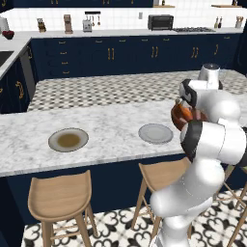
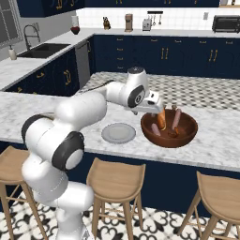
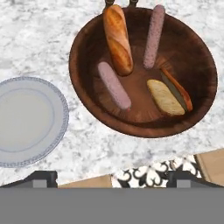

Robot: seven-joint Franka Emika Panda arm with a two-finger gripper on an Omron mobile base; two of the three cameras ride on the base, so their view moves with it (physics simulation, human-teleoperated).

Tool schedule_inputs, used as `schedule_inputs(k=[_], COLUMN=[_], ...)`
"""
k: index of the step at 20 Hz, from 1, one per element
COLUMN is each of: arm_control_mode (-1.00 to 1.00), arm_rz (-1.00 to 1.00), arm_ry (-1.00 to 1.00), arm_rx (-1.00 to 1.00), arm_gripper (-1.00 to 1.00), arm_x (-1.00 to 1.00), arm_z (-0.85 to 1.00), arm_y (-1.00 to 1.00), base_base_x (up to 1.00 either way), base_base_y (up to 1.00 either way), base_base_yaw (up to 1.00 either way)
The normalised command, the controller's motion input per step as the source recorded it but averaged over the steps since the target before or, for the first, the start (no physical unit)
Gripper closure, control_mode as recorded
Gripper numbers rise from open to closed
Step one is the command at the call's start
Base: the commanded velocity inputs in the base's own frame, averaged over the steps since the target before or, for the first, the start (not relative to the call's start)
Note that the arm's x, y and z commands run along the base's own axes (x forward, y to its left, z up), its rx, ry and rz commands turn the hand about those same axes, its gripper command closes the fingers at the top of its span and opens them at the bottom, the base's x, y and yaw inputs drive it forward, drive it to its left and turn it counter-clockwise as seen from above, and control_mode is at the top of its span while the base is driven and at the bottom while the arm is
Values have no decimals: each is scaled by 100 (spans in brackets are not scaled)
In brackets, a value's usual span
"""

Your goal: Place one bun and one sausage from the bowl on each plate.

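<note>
The dark reddish-brown bowl (image 3: 192, 57) stands on the marble counter, with my gripper (image 3: 113, 178) hovering above its near side. The fingertips (image 3: 41, 177) are spread wide, open, with nothing between them. Inside lie a long golden bun (image 3: 117, 38), a split bun (image 3: 168, 96) and two pinkish sausages (image 3: 154, 36) (image 3: 113, 85). Left of the bowl sits the bare light grey plate (image 3: 26, 120). From the right base view, the gripper (image 2: 155, 111) hangs over the bowl's (image 2: 183, 136) left rim, next to the plate (image 2: 118, 133). The olive-centred plate (image 1: 68, 140) lies further left, also bare.
Wooden stools (image 2: 116, 180) (image 1: 60, 198) stand under the counter's front edge (image 2: 154, 157). My own arm hides much of the bowl (image 1: 179, 116) in the left base view. Behind the island runs a patterned floor strip (image 1: 111, 89), and navy cabinets beyond.
</note>
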Motion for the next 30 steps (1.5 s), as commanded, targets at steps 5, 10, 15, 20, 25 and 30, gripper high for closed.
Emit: schedule_inputs(k=[5,10,15,20,25,30], arm_control_mode=[-100,-100,-100,-100,-100,-100], arm_rz=[0,0,4,2,0,0], arm_ry=[1,0,1,0,2,2], arm_rx=[0,0,0,0,0,0], arm_gripper=[-100,-100,-100,-100,-100,-100], arm_x=[86,63,61,69,57,45], arm_z=[-43,-35,-39,-24,-37,-43], arm_y=[-37,-37,0,-8,-9,-14], base_base_x=[0,0,0,0,0,0], base_base_y=[0,0,0,0,0,0], base_base_yaw=[0,0,0,0,0,0])
